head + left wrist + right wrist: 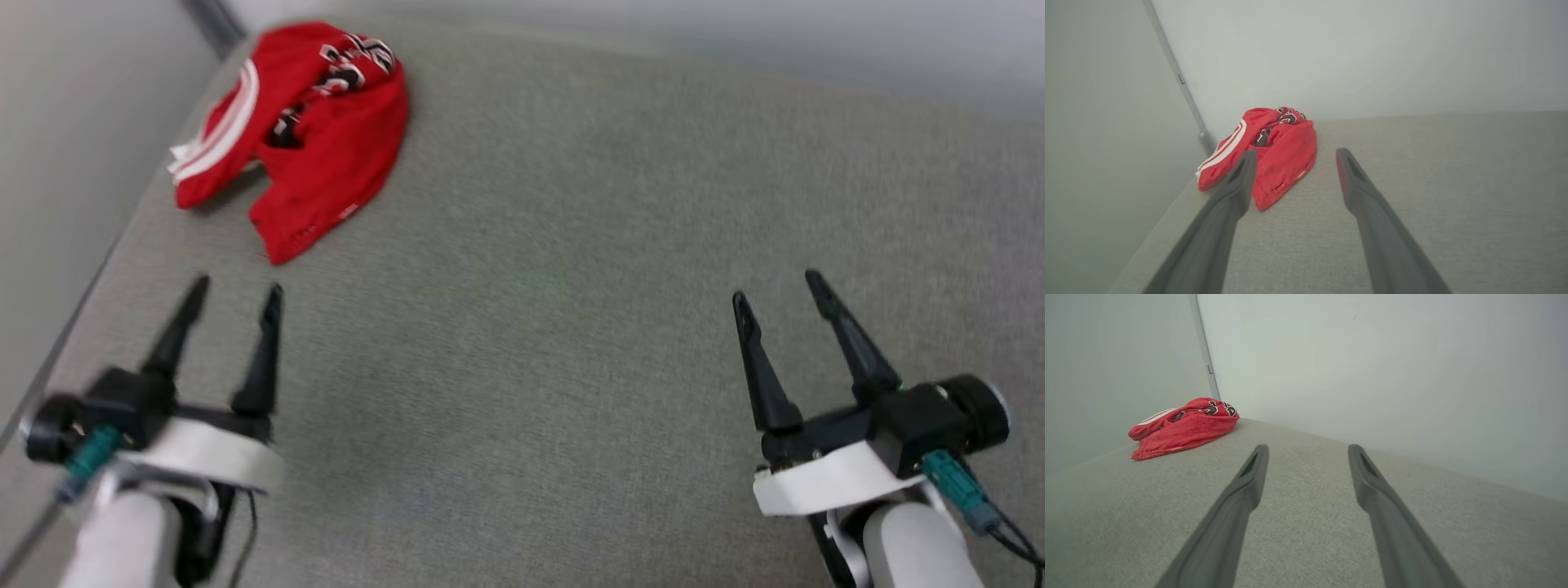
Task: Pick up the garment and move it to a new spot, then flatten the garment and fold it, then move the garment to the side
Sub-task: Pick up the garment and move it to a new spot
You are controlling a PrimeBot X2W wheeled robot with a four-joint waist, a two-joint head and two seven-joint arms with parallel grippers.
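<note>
One red garment, one grey surface, two tools: left tool, right tool.

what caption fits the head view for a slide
Crumpled red jersey at the far left of the grey surface, left gripper and right gripper both open

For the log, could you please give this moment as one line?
garment: crumpled, far-left corner | left gripper: open, empty | right gripper: open, empty

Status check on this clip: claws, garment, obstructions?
Left claw open, empty. Right claw open, empty. Garment crumpled, far-left corner of grey surface, untouched. Nothing in the way.
</note>
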